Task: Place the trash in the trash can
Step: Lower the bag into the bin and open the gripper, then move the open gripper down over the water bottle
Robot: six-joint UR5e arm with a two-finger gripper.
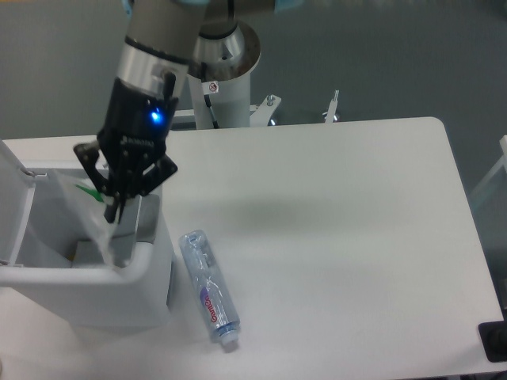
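Observation:
My gripper (109,207) is low over the open trash can (87,293), a boxy white bin at the left of the table. It is shut on the clear plastic bag (89,212), which has a green mark and hangs down inside the bin's opening near its right wall. The bag's lower end is hidden in the bin. The small clear bottle (209,288) with a red label lies on its side on the table, just right of the bin, cap toward the front edge.
The arm's white base column (222,71) stands behind the table's back edge. The bin's lid (12,170) is tipped up at the far left. A dark object (495,342) sits at the table's front right corner.

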